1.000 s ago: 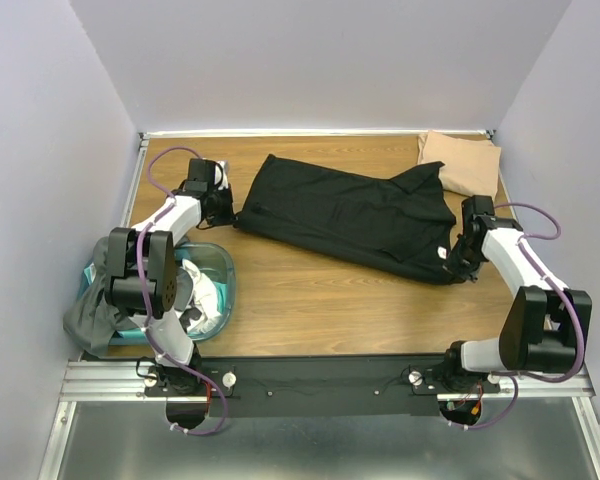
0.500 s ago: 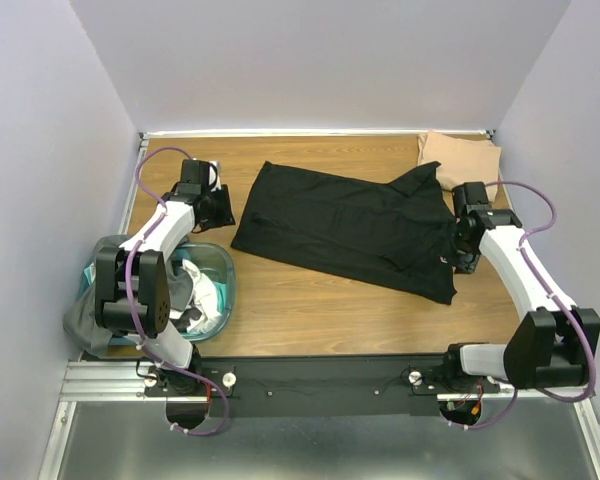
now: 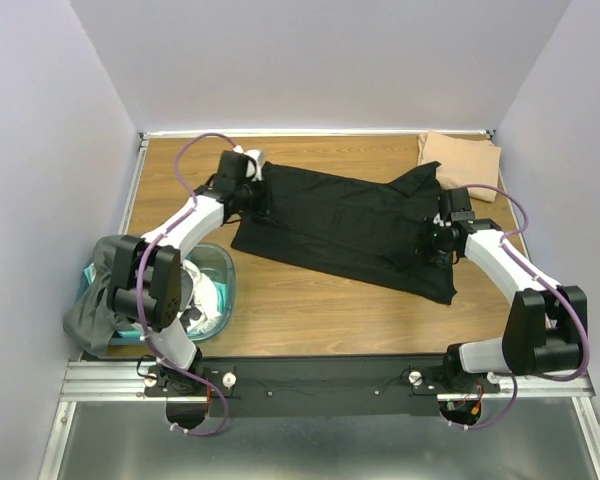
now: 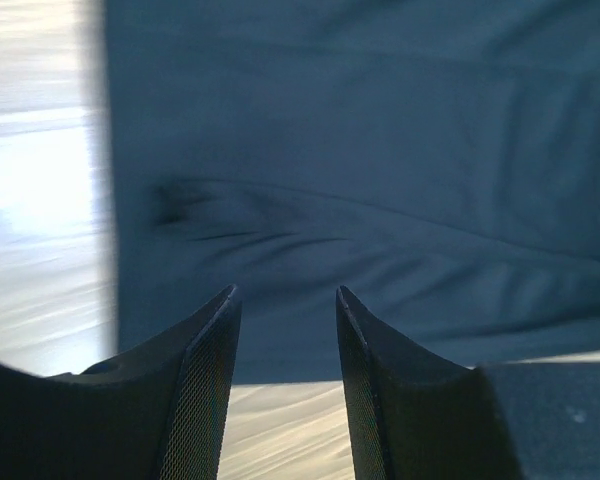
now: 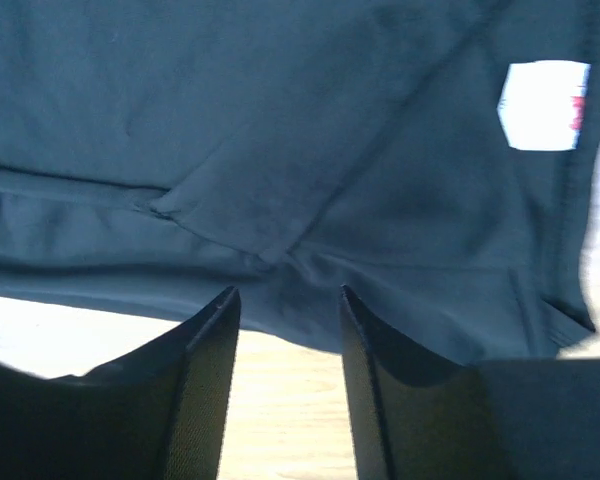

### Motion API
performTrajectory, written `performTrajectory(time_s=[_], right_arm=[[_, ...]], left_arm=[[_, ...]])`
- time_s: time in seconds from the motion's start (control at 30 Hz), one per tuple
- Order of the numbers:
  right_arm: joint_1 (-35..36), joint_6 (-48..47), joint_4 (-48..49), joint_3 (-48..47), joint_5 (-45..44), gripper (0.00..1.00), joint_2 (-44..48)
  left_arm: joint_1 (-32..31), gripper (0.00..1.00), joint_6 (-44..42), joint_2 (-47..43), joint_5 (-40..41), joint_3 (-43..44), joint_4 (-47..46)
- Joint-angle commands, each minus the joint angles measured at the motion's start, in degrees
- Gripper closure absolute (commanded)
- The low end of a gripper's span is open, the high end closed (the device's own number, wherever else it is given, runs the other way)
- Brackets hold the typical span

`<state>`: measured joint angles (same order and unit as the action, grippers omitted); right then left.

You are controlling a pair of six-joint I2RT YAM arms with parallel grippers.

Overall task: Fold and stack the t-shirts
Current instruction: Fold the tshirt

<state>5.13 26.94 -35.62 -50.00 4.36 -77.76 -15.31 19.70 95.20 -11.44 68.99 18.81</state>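
A black t-shirt (image 3: 345,225) lies spread out across the middle of the wooden table. My left gripper (image 3: 254,193) hovers over its left edge, open and holding nothing. In the left wrist view its fingertips (image 4: 285,292) frame the dark cloth (image 4: 360,150) with bare wood below. My right gripper (image 3: 433,238) is over the shirt's right side, also open and holding nothing (image 5: 285,290). The right wrist view shows a shirt seam and a white label (image 5: 543,105). A folded tan t-shirt (image 3: 460,160) rests at the back right corner.
A teal tub (image 3: 220,290) at the front left holds white and dark cloth. A grey shirt (image 3: 92,312) hangs over its left side, past the table edge. Lilac walls close in the table (image 3: 310,305) on three sides.
Both grippers have opened and let go of the black shirt, which now lies flatter. The left gripper moved right over the shirt's left edge. The right gripper moved back and left.
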Motion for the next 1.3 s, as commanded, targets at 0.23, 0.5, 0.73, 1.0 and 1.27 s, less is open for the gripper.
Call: performTrajectory(time_s=[0.23, 0.5, 0.73, 1.0, 1.27], right_arm=[[2.7, 0.4, 11.18, 4.47, 4.25, 0.55, -5.47], [3.4, 0.48, 13.82, 5.88, 3.9, 0.57, -9.17], [4.1, 0.83, 14.43, 5.26, 2.58, 0.63, -10.05], [4.37, 1.71, 14.35, 3.77, 3.2, 0.74, -10.22], [4.81, 1.89, 14.35, 2.71, 3.37, 0.76, -10.4]], left_arm=[[-4.03, 0.49, 2.89, 7.19, -6.75, -4.74, -8.17], [-4.03, 0.49, 2.09, 7.99, -5.96, -6.94, -8.52], [-4.03, 0.49, 2.01, 8.69, -6.14, -6.76, -8.61], [-4.03, 0.49, 2.0, 8.69, -5.7, -7.64, -8.7], [-4.03, 0.49, 2.0, 8.69, -5.52, -8.17, -8.7]])
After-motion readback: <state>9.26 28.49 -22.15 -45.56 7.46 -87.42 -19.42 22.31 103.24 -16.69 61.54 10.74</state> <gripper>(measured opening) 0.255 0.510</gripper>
